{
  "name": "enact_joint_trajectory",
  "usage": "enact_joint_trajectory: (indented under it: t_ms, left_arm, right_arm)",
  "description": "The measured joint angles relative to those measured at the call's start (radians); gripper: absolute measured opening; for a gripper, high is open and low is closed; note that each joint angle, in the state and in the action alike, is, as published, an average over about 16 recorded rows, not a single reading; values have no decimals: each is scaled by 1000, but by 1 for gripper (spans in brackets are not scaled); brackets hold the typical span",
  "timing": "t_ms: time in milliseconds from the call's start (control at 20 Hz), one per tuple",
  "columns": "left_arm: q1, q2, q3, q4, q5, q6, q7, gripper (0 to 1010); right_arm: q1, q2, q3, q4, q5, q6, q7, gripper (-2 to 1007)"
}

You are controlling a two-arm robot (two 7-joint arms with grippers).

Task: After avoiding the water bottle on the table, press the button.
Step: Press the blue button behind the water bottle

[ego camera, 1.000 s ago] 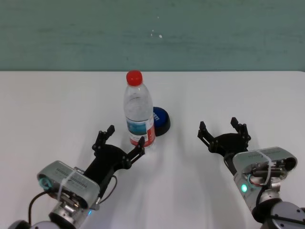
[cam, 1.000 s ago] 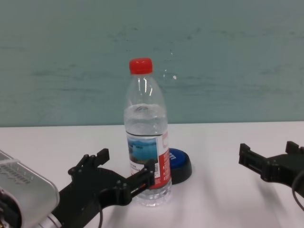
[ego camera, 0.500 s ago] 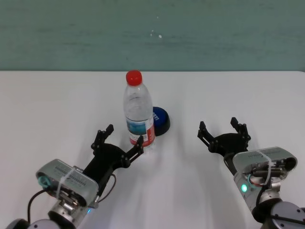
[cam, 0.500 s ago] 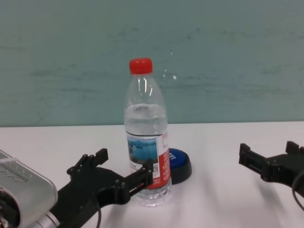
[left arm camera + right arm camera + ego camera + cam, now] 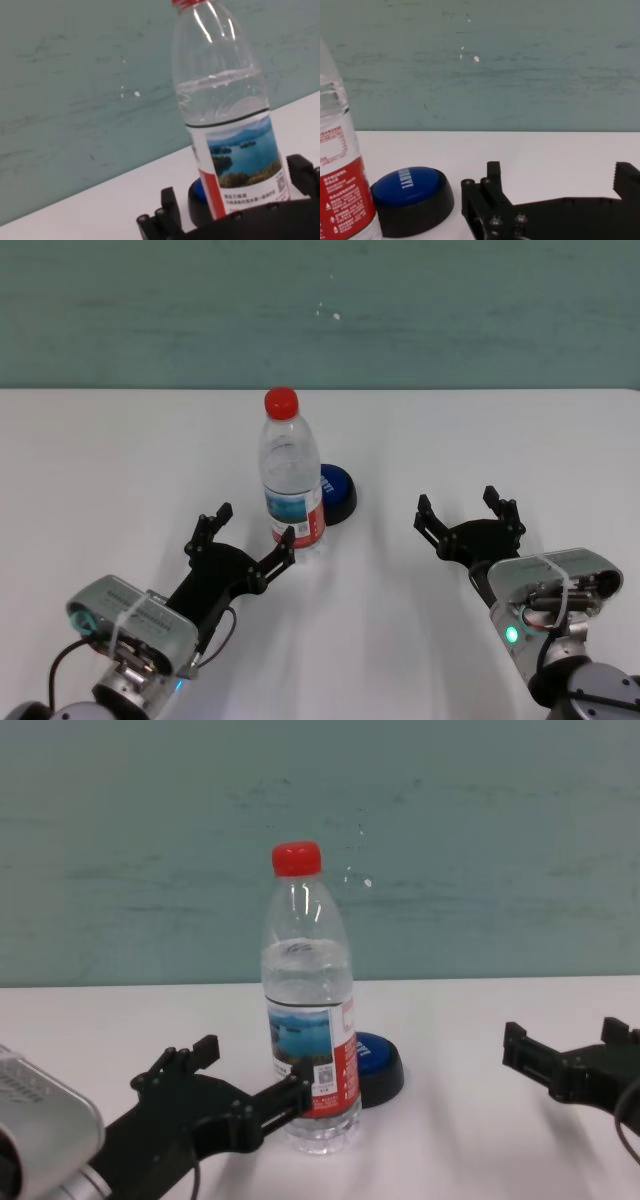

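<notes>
Button (image 5: 338,490) behind bottle (image 5: 291,480), beyond left pincer (image 5: 246,538)

Water bottle (image 5: 290,475), clear w/ red cap, standing upright on white table (image 5: 120,460); blue-domed button (image 5: 337,491) on black base sitting just behind it, partly hidden by bottle.

A plain white table (image 5: 120,460) is seen, bounded at its far edge by a teal wall (image 5: 450,310). Two items are carried on it near the middle. A bottle (image 5: 291,485) is stood upright, with its red cap on. A button (image 5: 336,493) is set flat just behind and to the right of the bottle, partly hidden by it.
</notes>
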Motion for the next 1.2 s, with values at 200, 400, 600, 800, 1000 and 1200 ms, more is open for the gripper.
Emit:
enact_joint_trajectory:
  t_ms: [200,400,600,800,1000,1200]
  left_arm:
    - [9,10,-6,-12,-10,4,-8,1010]
    - [20,21,-13,-25,-22,9,-15,1010]
    - [32,33,-25,-41,-40,16,-25,1010]
    - [45,46,-41,-56,-59,22,-32,1010]
    - [53,55,-58,-67,-77,29,-36,1010]
    - [60,62,-74,-74,-92,34,-38,1010]
  right_arm:
    - [0,0,0,0,0,0,0,1004]
    - [0,0,0,0,0,0,0,1004]
    - [0,0,0,0,0,0,0,1004]
    - [0,0,0,0,0,0,0,1004]
    - [0,0,0,0,0,0,0,1004]
    - [0,0,0,0,0,0,0,1004]
